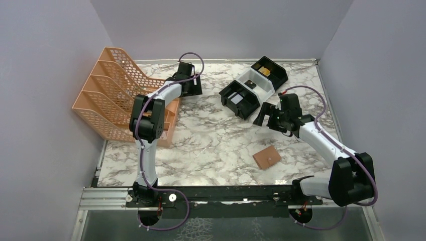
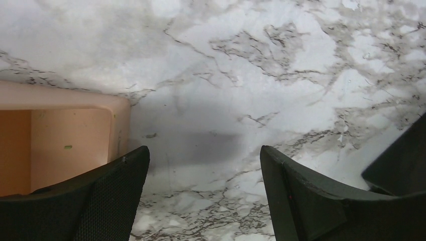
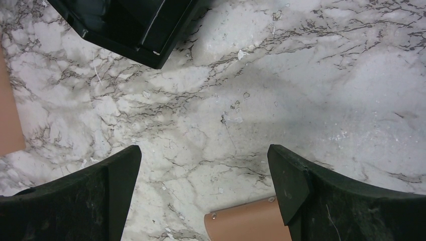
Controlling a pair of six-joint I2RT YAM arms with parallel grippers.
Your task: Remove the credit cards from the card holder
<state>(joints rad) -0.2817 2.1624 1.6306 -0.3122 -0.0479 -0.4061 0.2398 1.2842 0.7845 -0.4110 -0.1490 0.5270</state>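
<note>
The small, square, tan-brown leather card holder (image 1: 267,157) lies folded on the marble table (image 1: 211,145), just nearward of the wide-open, empty right gripper (image 1: 265,117), while the open, empty left gripper (image 2: 203,163) is held well apart.

A peach mesh file rack (image 1: 108,85) with slanted slots stands at ten o'clock on the marble-patterned table (image 1: 211,140), against the grey left wall. At one o'clock lies a three-compartment tray (image 1: 265,89), set diagonally, its white middle section between two black ones. A metal rail (image 1: 226,193) runs along six o'clock.
</note>
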